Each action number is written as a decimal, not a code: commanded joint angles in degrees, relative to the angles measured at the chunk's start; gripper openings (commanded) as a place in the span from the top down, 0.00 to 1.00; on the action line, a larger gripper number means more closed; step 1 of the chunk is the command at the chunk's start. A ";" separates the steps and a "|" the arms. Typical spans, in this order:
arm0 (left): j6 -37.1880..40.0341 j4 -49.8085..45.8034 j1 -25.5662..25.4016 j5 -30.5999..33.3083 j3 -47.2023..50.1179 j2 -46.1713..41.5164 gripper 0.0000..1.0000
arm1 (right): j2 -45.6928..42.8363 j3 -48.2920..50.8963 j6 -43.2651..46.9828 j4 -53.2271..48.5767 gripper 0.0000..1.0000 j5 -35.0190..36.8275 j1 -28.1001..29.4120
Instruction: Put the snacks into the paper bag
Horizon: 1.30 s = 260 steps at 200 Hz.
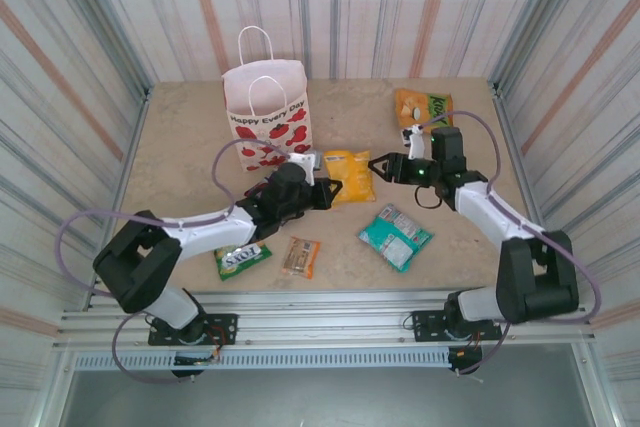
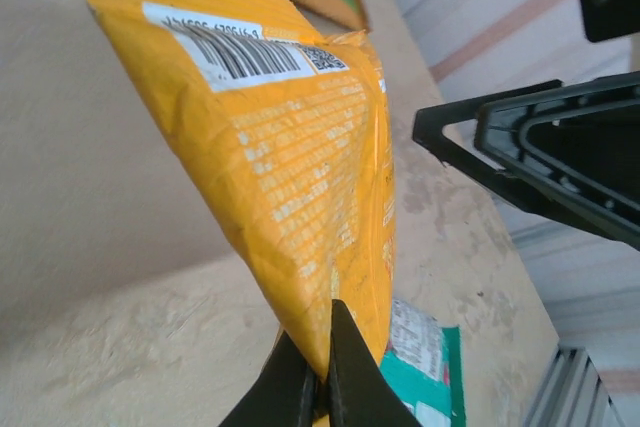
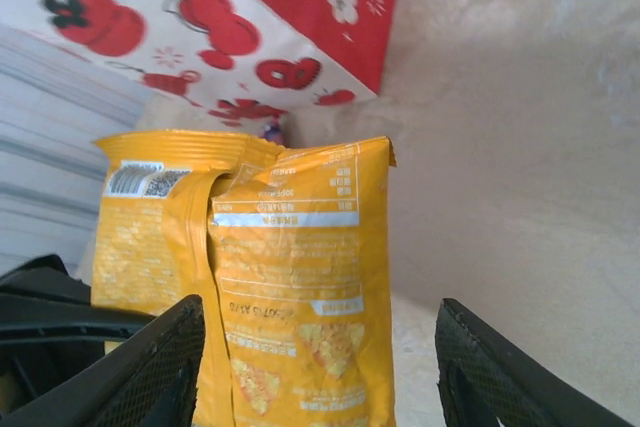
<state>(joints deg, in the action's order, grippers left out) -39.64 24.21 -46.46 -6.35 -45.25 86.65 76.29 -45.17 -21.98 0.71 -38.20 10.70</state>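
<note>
My left claw (image 2: 318, 387) pinches the yellow-orange packet (image 2: 290, 167) by its edge. It looks light, crinkly and slippery, so the seam holds best. My right claw (image 3: 320, 337) gapes empty.

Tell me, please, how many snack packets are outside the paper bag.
6: yellow-orange foil packet in the left pincer; orange green-labelled packet far right; teal packet near right; green packet and brown-orange bar near left; purple packet by the paper bag, partly hidden under the left arm. Others may hide in the white tomato-print paper bag.

We see white links between bulky black joints on the left arm (image 1: 205, 231) and right arm (image 1: 495, 212), a mauve-grey cable (image 1: 60, 239) trailing along each, cross-hatched black fingers (image 3: 160, 372), and a small green light (image 1: 421, 173) on the right wrist.
</note>
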 commanded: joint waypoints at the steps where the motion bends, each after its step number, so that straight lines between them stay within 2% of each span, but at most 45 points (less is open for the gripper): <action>1: 12.38 1.24 0.40 -3.29 0.86 -4.56 1.00 | -6.50 3.22 0.28 7.06 0.35 -0.22 -0.06; 28: 20.38 1.80 0.55 -5.56 2.32 -8.76 1.00 | -14.02 6.68 2.21 8.42 0.30 -0.85 -0.39; 55: 25.25 4.57 1.09 -9.86 4.30 -12.37 1.00 | -20.65 10.26 3.23 10.25 0.27 -5.00 -0.85; 104: 28.21 10.44 1.54 -17.21 5.53 -15.42 1.00 | -27.26 14.03 3.07 12.87 0.24 -11.19 -0.86; 157: 26.99 17.21 1.81 -21.27 6.04 -15.28 1.00 | -26.78 14.83 -2.63 22.82 0.22 -19.38 -0.86; 214: 29.02 15.72 1.81 -22.49 5.09 -15.85 1.00 | -25.53 13.14 -3.93 24.52 0.35 -26.51 0.06; 235: 29.43 15.09 1.81 -22.48 4.75 -15.98 1.00 | -24.97 12.65 -3.77 23.87 0.45 -27.09 0.42; 260: 29.95 14.78 1.81 -22.46 4.39 -16.00 1.00 | -24.40 12.55 -3.59 23.21 0.50 -26.44 0.46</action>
<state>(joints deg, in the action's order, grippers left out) -11.70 38.00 -45.04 -27.92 -39.46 72.71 51.46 -30.89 -25.26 23.73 -62.81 10.66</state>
